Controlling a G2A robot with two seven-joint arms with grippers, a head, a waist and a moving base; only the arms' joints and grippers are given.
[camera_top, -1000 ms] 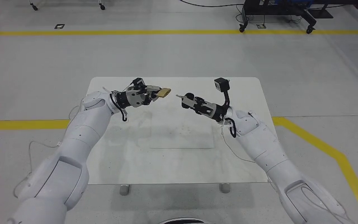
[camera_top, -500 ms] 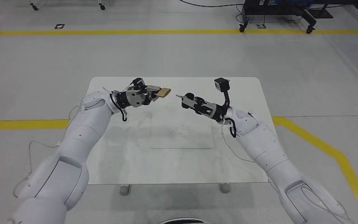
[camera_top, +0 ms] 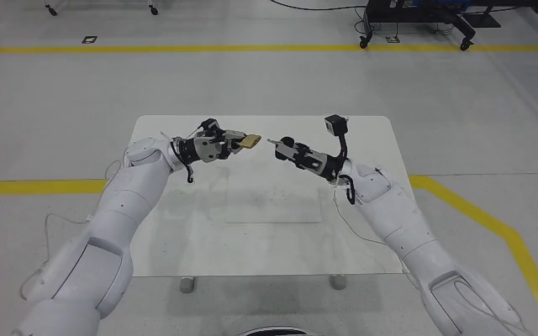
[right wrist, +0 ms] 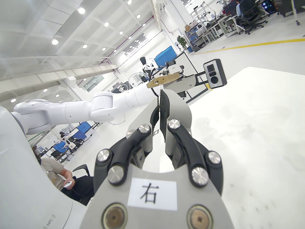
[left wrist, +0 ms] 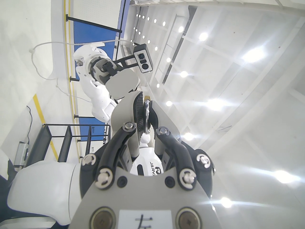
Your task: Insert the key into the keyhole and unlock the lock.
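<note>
Holding the brass lock (camera_top: 249,141) up over the far half of the white table (camera_top: 353,244), the left gripper (camera_top: 234,143) has its fingers clamped on one end of it, so the brass body juts out toward the other arm. In the left wrist view a curved piece of silver metal (the shackle, by the look of it) sits pinched between the two ribbed pads (left wrist: 139,110), with a sliver of brass showing past the fingertips.

The right gripper (camera_top: 282,145) faces it from the opposite side. Its fingers are pressed together on the key (camera_top: 271,142), whose thin blade sticks out toward the lock. From above, the key tip and the lock are near each other but apart, with a narrow strip of bare table showing between them.

In the right wrist view the lock hangs tilted just beyond that gripper's fingertips, its end face turned toward the camera with a small dark keyhole (right wrist: 156,82) in it. Both the lock and the key are held off the table surface.
</note>
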